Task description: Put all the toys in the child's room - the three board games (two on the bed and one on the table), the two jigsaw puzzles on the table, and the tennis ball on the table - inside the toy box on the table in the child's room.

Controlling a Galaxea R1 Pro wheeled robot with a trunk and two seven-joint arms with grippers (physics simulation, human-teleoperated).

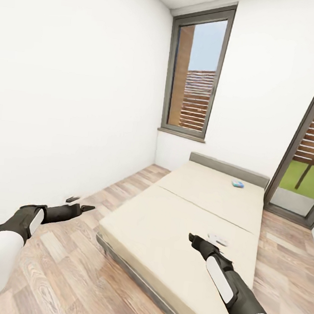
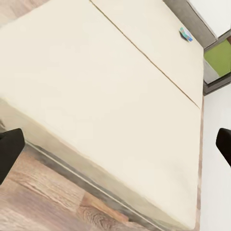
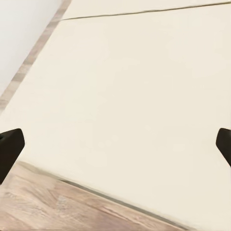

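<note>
In the child's room the bed (image 1: 179,218) with its beige mattress lies ahead. A blue board game (image 1: 238,184) rests near the grey headboard and is seen small in the left wrist view (image 2: 186,34). My right gripper (image 1: 194,239) hovers open over the mattress (image 3: 115,96). My left gripper (image 1: 80,204) is open over the wood floor left of the bed, with nothing between its fingers (image 2: 9,149). The table, toy box, jigsaw puzzles and tennis ball are out of view.
A white wall (image 1: 62,92) runs close along the left. A tall window (image 1: 195,73) stands behind the bed and a glass door (image 1: 308,159) at the right. Wood plank floor (image 1: 67,264) lies between wall and bed, and to the bed's right.
</note>
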